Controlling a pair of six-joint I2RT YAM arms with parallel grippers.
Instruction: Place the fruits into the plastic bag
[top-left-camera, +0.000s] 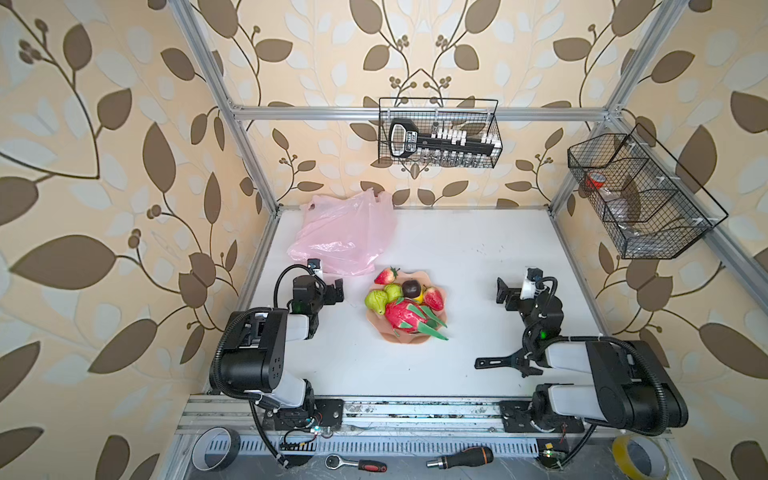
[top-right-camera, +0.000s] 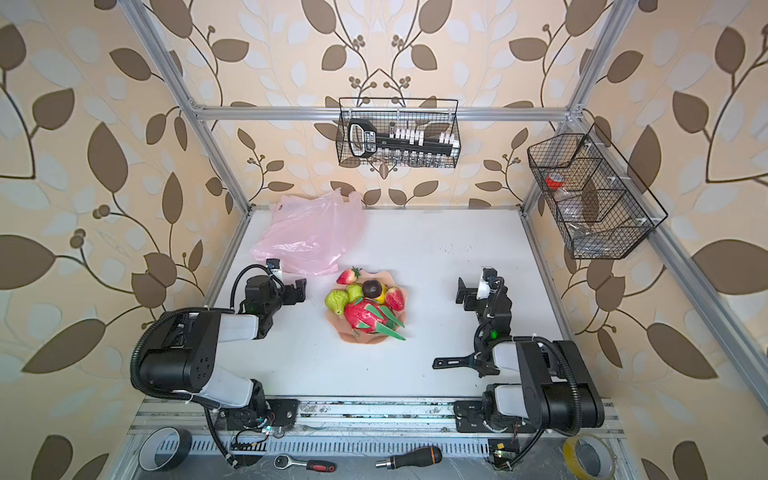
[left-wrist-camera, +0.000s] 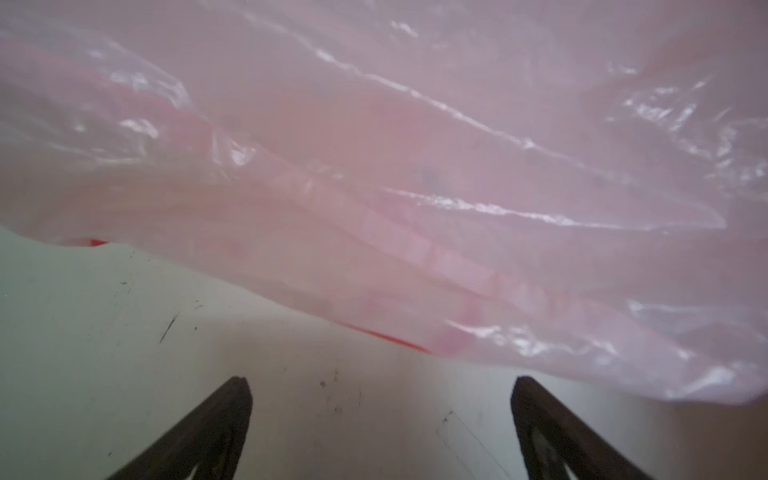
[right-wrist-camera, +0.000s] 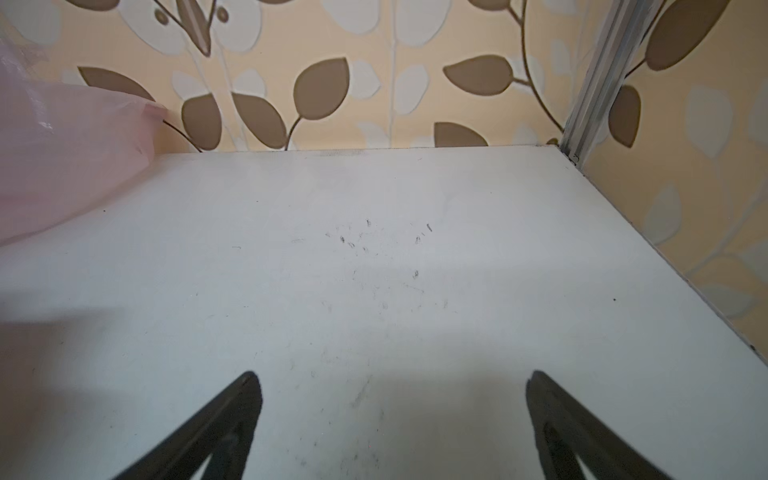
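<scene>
The fruits lie heaped in a peach-pink scalloped bowl (top-left-camera: 400, 338) at the table's middle: a dragon fruit (top-left-camera: 405, 318), two strawberries (top-left-camera: 385, 275) (top-left-camera: 433, 298), two green pears (top-left-camera: 376, 301) (top-left-camera: 392, 291), a dark purple ball (top-left-camera: 411, 288) and a yellow fruit (top-left-camera: 419, 297). The plastic bag (top-left-camera: 345, 237) (top-right-camera: 305, 237) lies crumpled at the back left. My left gripper (top-left-camera: 316, 283) (left-wrist-camera: 381, 382) is open just short of the bag's (left-wrist-camera: 374, 145) near edge, holding nothing. My right gripper (top-left-camera: 527, 291) (right-wrist-camera: 393, 376) is open over bare table, right of the bowl.
A black bracket (top-left-camera: 494, 363) lies by the right arm. Wire baskets hang on the back rail (top-left-camera: 440, 133) and the right frame (top-left-camera: 640, 199). A ratchet (top-left-camera: 353, 463), a screwdriver (top-left-camera: 461, 457) and tape rolls (top-left-camera: 216, 449) (top-left-camera: 640, 457) sit along the front.
</scene>
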